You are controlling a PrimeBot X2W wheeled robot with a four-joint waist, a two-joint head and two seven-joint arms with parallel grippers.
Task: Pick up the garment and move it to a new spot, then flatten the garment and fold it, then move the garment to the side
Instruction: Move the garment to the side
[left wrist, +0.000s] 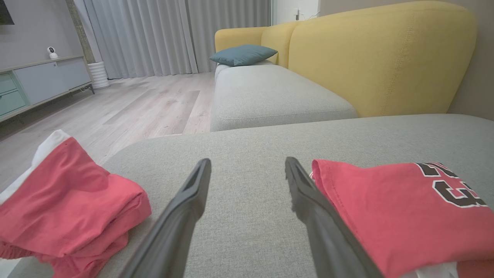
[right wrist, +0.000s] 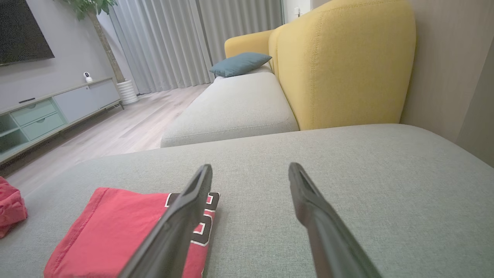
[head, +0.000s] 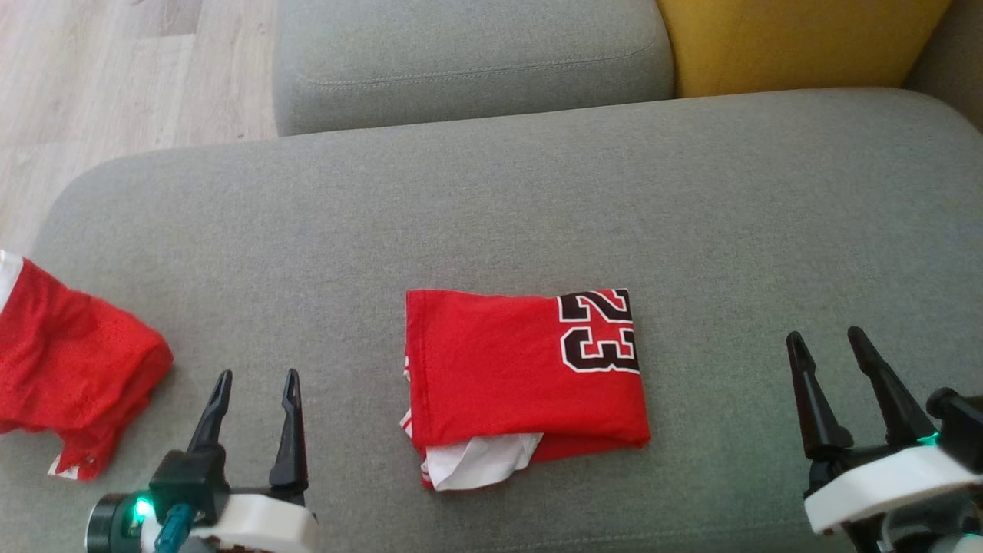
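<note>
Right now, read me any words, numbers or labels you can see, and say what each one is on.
"23": black digits edged in white, on the folded red jersey, turned sideways in the head view.
The second red garment at the left carries no text that I can read.
Nothing else in these views is legible.

Red garment [head: 507, 369] with black, white-edged numerals on a grey cushion [head: 491, 200]; yellow backrest [head: 799, 42]
</note>
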